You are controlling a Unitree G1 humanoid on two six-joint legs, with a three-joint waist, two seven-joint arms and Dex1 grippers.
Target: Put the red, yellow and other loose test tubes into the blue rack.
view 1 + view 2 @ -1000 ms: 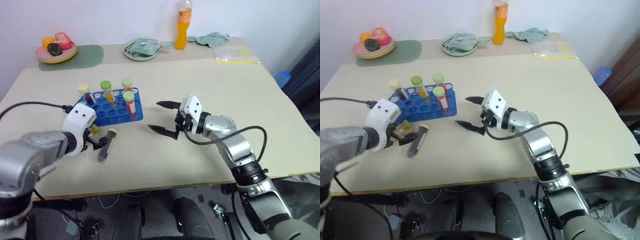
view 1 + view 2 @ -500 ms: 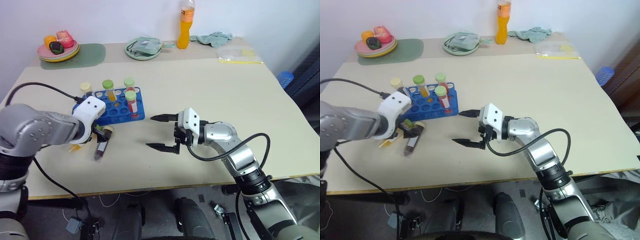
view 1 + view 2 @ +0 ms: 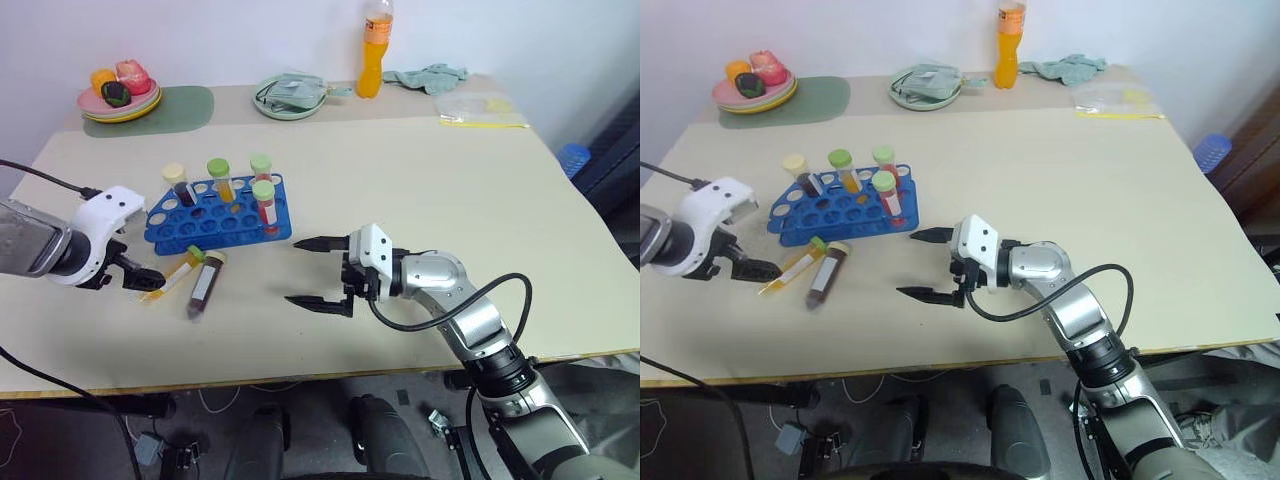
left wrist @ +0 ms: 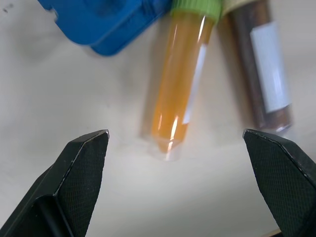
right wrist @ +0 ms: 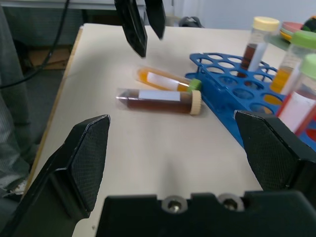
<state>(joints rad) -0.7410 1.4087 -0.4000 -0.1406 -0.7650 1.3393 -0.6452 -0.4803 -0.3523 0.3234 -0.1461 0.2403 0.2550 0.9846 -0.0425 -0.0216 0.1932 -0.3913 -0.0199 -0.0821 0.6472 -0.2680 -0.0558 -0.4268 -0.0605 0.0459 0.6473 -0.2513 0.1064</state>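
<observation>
The left gripper [image 3: 135, 277] had let the purple tube [image 3: 204, 286] drop beside the yellow tube [image 3: 172, 276], at six o'clock of the blue rack [image 3: 215, 213]; white labels unreadable. Both it and the right gripper [image 3: 312, 271] gaped empty.

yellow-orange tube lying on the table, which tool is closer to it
Left. The left tool sits open just off the yellow-orange tube, at its bottom end. The right tool is open farther away, beyond the dark tube.

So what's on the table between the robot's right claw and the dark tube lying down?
Nothing: in the left eye view, bare table separates the right gripper from the dark tube.
</observation>
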